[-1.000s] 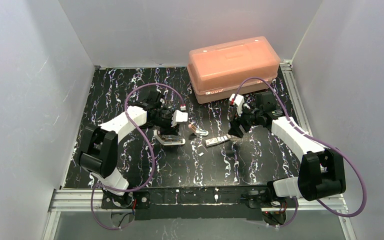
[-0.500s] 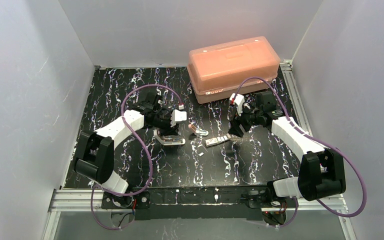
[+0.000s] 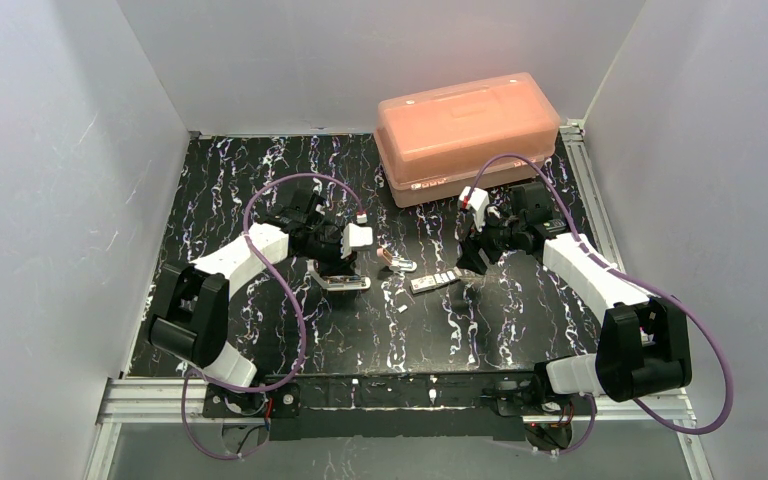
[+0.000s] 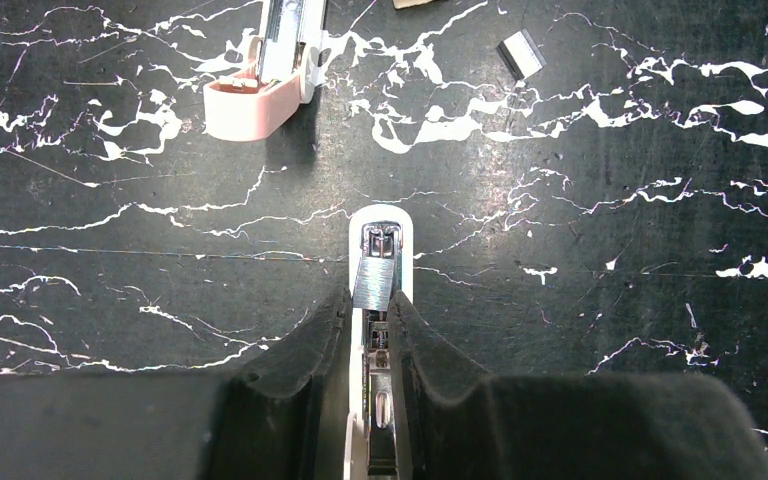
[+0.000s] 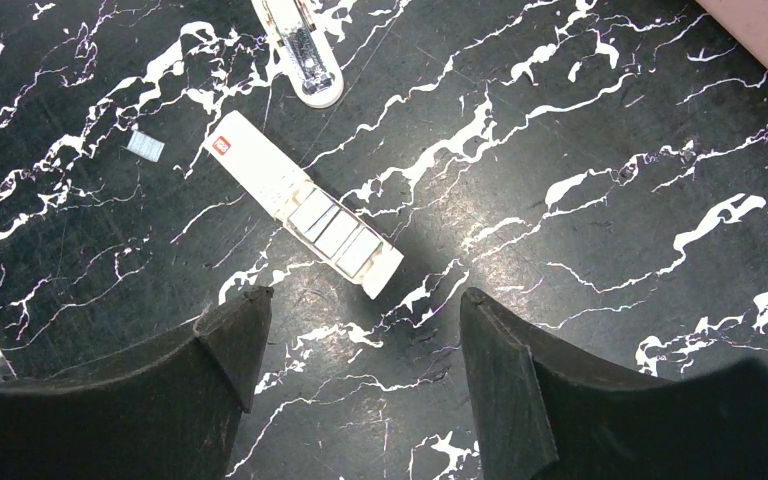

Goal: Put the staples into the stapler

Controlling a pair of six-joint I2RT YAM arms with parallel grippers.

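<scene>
In the left wrist view the white stapler (image 4: 381, 224) lies open on the table, its silvery channel facing up. My left gripper (image 4: 370, 296) is closed narrowly over it. It pinches the rear end of a staples strip (image 4: 375, 280) that rests tilted on the channel. In the top view this gripper (image 3: 338, 268) sits over the stapler (image 3: 348, 284) left of centre. My right gripper (image 5: 365, 296) is open and empty, hovering just short of the whitish staple packet (image 5: 310, 212), which holds several strips. The right gripper also shows in the top view (image 3: 468, 266).
A shorter pinkish-tan piece (image 4: 253, 103) with a metal channel lies beyond the stapler and also shows in the top view (image 3: 397, 263). A loose staple strip (image 4: 520, 53) lies near the packet (image 3: 433, 282). A large orange lidded box (image 3: 465, 135) stands at the back right.
My left arm has shifted slightly to the left, with its gripper staying over the stapler. The right arm has not moved.
</scene>
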